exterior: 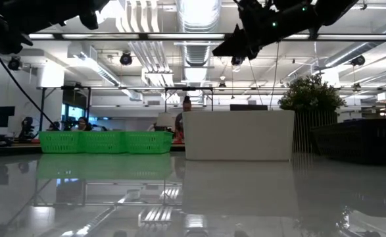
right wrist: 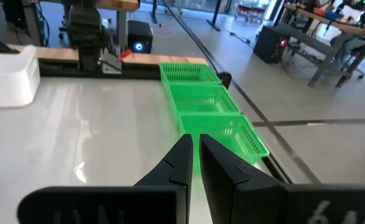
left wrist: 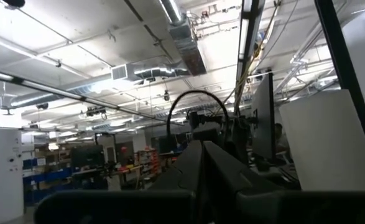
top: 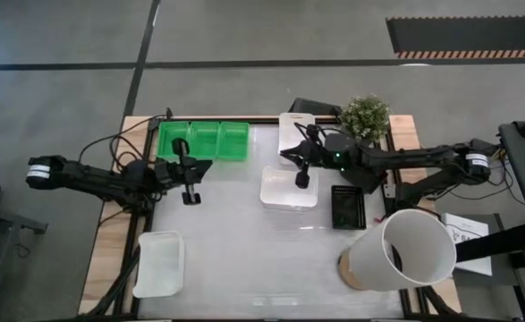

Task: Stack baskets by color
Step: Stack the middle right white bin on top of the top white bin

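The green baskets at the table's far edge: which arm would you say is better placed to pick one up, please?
Probably the left: the left gripper hangs just in front of the green baskets, while the right gripper sits over a white basket.

**Green, White and Black on a Glossy Table**

Three bright green rectangular plastic baskets with mesh walls [top: 203, 140], set against a pale grey reflective tabletop [top: 235, 250]. Three translucent white rectangular plastic baskets: [top: 289, 187], [top: 295, 131] and [top: 160, 263]. One black mesh-like rectangular basket [top: 347, 207]. Large white cylinder [top: 405, 251] with shadowed grey interior. Potted plant with speckled green foliage [top: 365, 116]. Dark, near-black arms, each with a white band near the outer end. Light wooden table edge [top: 110, 237]. Striped orange-and-black floor strip [top: 468, 54].
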